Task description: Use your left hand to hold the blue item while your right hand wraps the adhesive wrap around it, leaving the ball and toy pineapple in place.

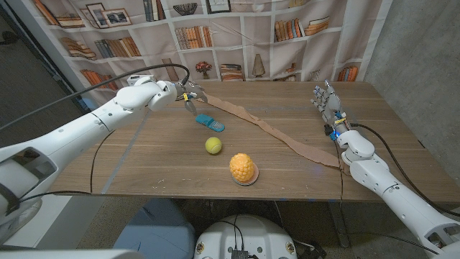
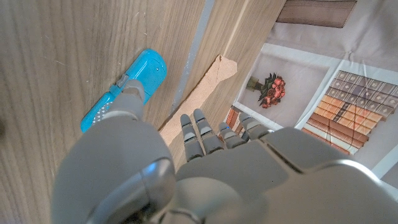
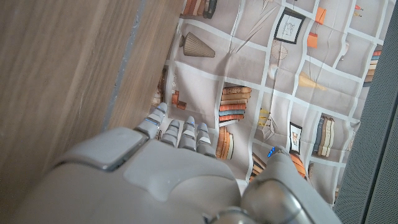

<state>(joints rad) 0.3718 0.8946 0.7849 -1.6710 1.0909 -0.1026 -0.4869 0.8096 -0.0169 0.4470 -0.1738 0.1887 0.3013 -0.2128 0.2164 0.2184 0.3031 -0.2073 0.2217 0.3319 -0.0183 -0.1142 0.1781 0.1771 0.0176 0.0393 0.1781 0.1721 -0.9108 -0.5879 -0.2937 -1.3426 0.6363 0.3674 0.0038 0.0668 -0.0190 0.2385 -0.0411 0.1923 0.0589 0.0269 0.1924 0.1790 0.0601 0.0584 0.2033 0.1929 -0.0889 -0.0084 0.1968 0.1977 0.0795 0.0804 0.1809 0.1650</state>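
Observation:
The blue item lies on the wooden table, left of centre; it is also seen in the left wrist view. My left hand hovers just behind it with fingers apart and nothing in it; one finger reaches toward the blue item. A long tan strip of adhesive wrap runs from beside the left hand to the table's right front; its end lies under the left fingers. The yellow-green ball and orange toy pineapple sit nearer the front. My right hand stands open at the right, fingers up.
A bookshelf-print curtain hangs behind the table's far edge. The wrap's near end lies close to my right forearm. In the right wrist view my right hand is above bare wood.

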